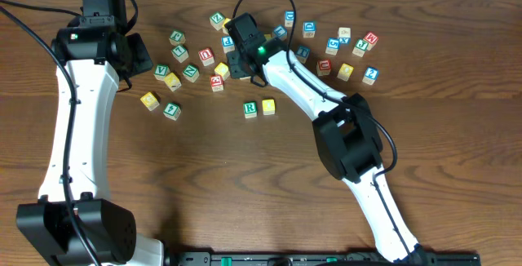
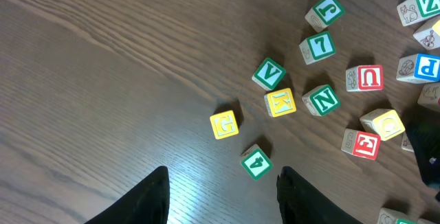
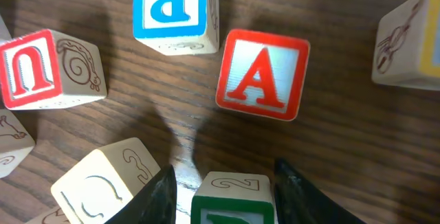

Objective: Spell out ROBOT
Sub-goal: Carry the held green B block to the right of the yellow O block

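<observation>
On the table's middle a green-framed R cube stands with a yellow-topped cube just to its right. My right gripper is down among the cubes behind them. In the right wrist view its fingers flank a green-framed cube that has a 2 drawn on its side. The frame edge cuts off that cube's letter. The right finger is against the cube and a thin gap shows at the left finger. My left gripper hangs open and empty over bare wood.
Close round the right gripper lie a red A cube, a blue P cube, a red U cube and a cream cube. Ahead of the left gripper sit a green 4 cube and a yellow G cube. Several more cubes lie at the back right.
</observation>
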`<state>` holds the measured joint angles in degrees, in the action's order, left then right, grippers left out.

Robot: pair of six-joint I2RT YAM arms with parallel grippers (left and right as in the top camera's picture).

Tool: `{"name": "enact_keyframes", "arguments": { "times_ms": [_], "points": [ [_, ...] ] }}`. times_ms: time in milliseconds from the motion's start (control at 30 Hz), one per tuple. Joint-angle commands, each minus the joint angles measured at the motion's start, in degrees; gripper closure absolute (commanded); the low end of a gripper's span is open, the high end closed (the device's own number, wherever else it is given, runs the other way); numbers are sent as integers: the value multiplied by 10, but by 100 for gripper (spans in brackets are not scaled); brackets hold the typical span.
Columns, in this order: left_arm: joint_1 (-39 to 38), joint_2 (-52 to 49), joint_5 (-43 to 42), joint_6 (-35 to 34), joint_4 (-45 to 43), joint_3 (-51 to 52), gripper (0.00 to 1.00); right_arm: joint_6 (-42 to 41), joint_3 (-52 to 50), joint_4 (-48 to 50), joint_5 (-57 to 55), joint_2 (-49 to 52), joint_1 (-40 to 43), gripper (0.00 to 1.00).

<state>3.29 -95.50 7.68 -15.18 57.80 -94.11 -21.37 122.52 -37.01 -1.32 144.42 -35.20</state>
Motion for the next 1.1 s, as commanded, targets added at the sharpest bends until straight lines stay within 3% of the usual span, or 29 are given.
{"name": "enact_keyframes", "arguments": {
  "times_ms": [0,467,1067],
  "points": [
    [2,-7,7,1,0,1,50,4,5,0,-8,12,-4,62],
    [2,-7,7,1,0,1,50,2,5,-24,-11,-19,0,82],
    [2,-7,7,1,0,1,50,0,5,-34,-11,-44,1,88]
  ]
}}
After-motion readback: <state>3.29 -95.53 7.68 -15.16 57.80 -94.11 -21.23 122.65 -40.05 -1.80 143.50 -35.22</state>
